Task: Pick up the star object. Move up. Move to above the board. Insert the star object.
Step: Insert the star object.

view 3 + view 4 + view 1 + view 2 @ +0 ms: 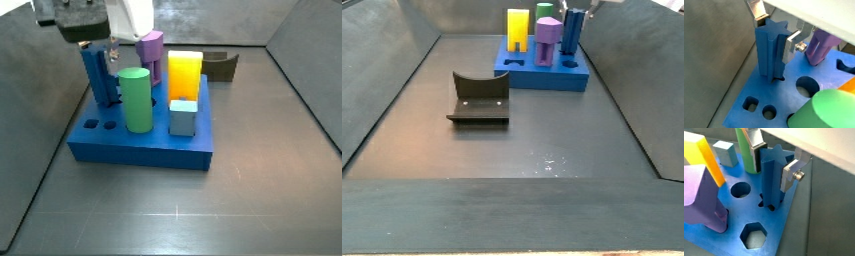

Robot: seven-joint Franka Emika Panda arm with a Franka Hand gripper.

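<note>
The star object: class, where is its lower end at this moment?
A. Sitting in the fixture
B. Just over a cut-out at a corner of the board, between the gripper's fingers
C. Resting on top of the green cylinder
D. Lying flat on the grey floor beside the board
B. In both wrist views the star object stands upright with its base just over the board's cut-out, and the gripper has its silver fingers on either side of it.

green cylinder (134, 98), purple prism (151, 49), yellow block (185, 73), grey-blue cube (183, 116), fixture (478, 98) standing well apart
</note>
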